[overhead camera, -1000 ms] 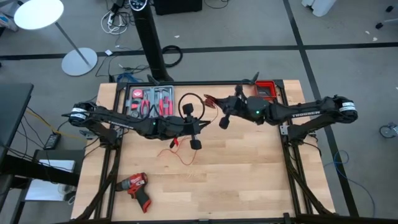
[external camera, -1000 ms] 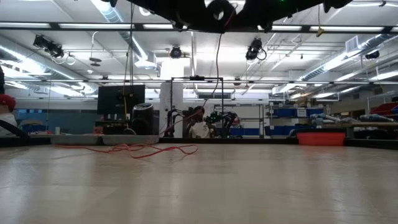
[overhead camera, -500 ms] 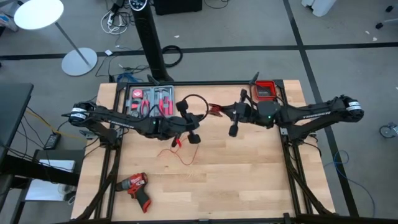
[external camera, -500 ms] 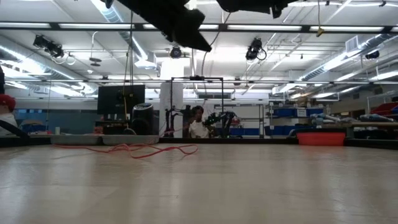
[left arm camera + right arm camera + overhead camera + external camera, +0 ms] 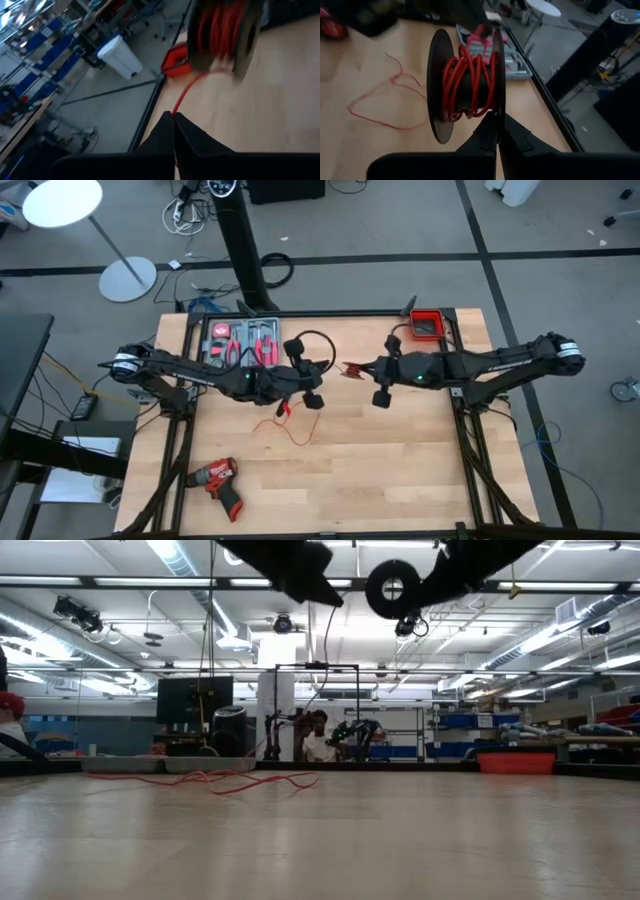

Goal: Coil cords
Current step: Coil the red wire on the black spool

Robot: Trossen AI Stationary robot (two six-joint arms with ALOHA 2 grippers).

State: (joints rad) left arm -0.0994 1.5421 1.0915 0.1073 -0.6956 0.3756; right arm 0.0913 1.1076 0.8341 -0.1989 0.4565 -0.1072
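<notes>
Both arms hang over the middle of the wooden table (image 5: 400,470), meeting near the centre of the high view. The right gripper (image 5: 496,131) is clenched on the rim of a black spool (image 5: 465,92) wound with red wire (image 5: 470,85). The left gripper (image 5: 174,131) is pinched shut on the same red strand, which runs from its tips up to the spool. More of that wire lies loose on the boards at centre left, a thin squiggle (image 5: 290,425). A black cable (image 5: 312,345) loops up by the left arm; where its ends go is hard to tell. Around them: a tray of red-handled tools (image 5: 240,343) at the upper left edge of the table, a red bin (image 5: 426,324) at the upper right, a red drill (image 5: 220,478) at lower left. From table height the arms are cut off at the top, only dark shapes and the spool's disc (image 5: 392,587); behind stretches a workshop with strip lights and shelving, and a person (image 5: 322,743) sits far off at centre
</notes>
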